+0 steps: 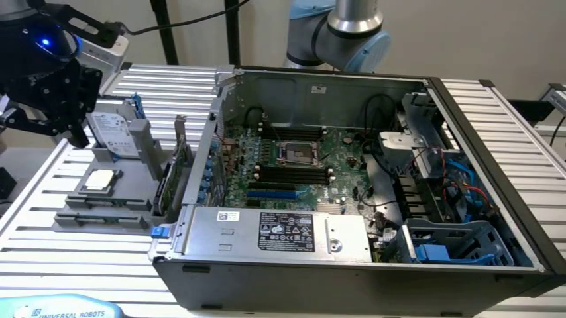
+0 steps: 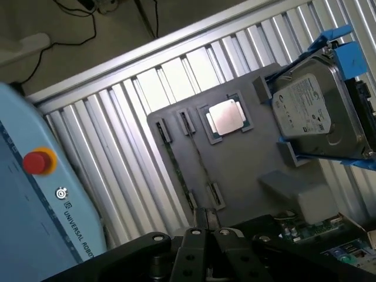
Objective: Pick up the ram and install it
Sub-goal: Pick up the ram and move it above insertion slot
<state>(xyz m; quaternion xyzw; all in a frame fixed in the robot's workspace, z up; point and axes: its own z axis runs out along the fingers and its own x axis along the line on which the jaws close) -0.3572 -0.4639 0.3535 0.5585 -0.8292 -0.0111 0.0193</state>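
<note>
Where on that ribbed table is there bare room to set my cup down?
Bare slats lie between the grey holder and the blue pendant, and a strip runs along the computer case on the exterior view's right. The holder, carrying the hard drive, and the case's inside are crowded.

The computer case (image 1: 354, 199) lies across the centre and right of the frame on the slatted table (image 1: 53, 255). Left of it sits the parts holder (image 1: 106, 202), with the hard drive (image 1: 119, 136) behind the processor (image 1: 99, 180). The gripper (image 1: 66, 132) hangs upper left, above the holder.
</note>
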